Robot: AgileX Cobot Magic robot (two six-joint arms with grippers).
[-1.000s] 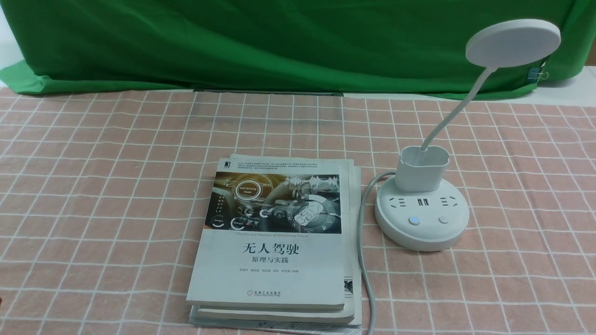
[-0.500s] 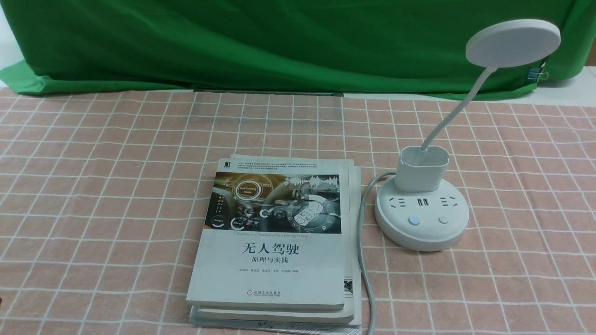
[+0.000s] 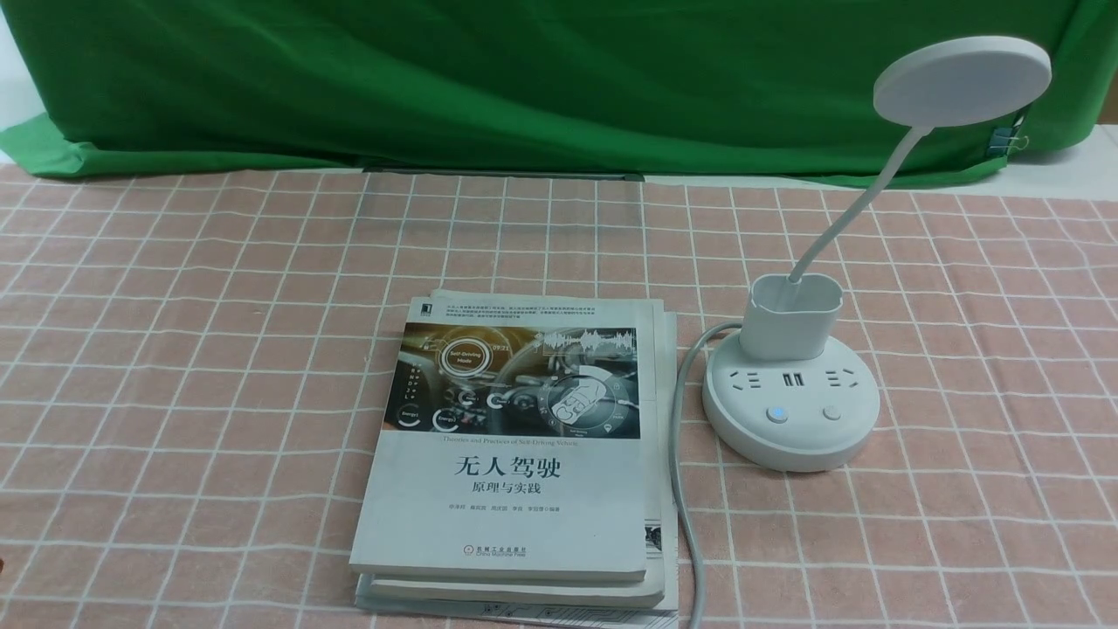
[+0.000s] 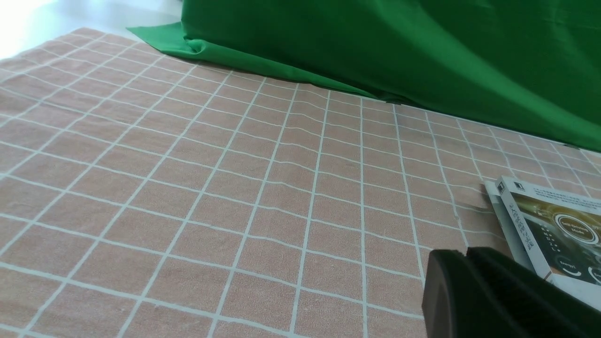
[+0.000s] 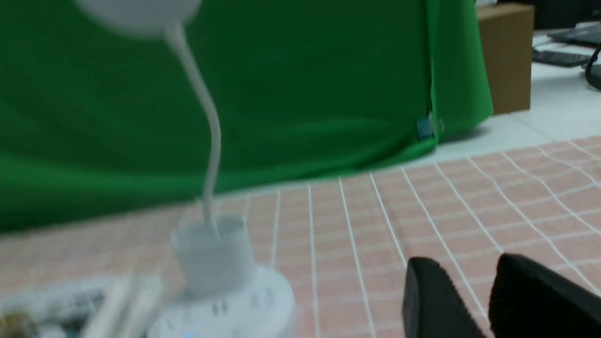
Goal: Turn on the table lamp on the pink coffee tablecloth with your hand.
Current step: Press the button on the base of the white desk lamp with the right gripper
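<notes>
Your table lamp (image 3: 790,328) stands on the right side of the pink coffee tablecloth (image 3: 218,349), just right of a stack of books (image 3: 515,454). Its grey cord (image 3: 677,437) runs between them toward the near edge. The left button (image 3: 776,414) on its round base glows blue (the right one looks plain). Your left end effector (image 4: 466,256) hangs over bare cloth left of the books, tips pressed together. Your right end effector (image 5: 490,267) sits right of the lamp, apart from it, with a narrow gap between its tips; that view is blurred.
</notes>
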